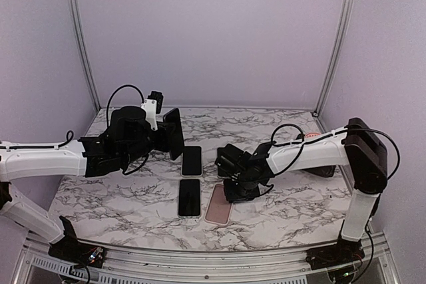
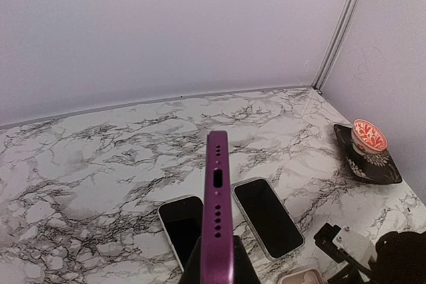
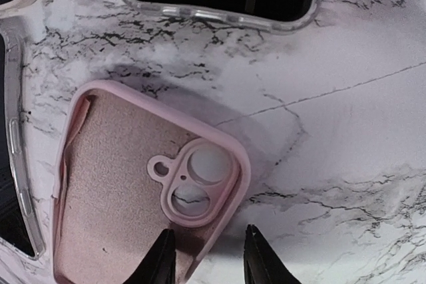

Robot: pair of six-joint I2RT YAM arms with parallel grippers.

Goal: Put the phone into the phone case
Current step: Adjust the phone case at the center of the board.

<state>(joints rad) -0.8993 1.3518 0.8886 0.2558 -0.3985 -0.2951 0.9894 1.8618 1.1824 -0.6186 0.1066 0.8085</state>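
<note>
Lower centre of the top view, the pink case (image 1: 218, 204) lies open side up on the table (image 1: 286, 211), its long axis running up-frame. My right hand (image 3: 208, 239) straddles its camera-end rim, fingers apart and not clenched, I think. Farther off, up-left of the case, my left hand (image 1: 162, 139) is clenched on the phone (image 2: 217, 197), held on edge, well apart from the case.
</note>
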